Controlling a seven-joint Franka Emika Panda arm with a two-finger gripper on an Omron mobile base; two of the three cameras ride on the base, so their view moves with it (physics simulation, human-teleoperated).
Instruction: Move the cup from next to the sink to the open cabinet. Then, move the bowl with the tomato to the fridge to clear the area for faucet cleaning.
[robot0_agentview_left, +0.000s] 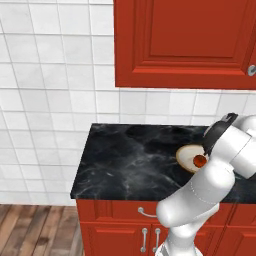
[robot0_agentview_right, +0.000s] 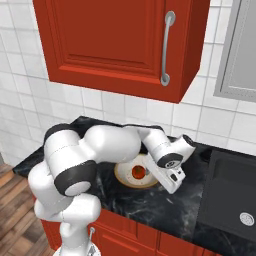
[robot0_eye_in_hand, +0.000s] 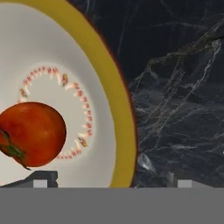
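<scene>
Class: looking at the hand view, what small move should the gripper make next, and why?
Probably lower straight down and close. The open gripper already straddles the bowl rim, one fingertip inside near the tomato, the other over the counter, so no sideways shift seems needed.

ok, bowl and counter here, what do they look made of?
Bowl: looks like glazed ceramic, smooth cream inside with a tan rim and a small painted ring of marks in the middle. Counter: looks like polished black stone, marble or similar, going by the pale veins and soft sheen. It's a render, so both are guesses from the surface look.
</scene>
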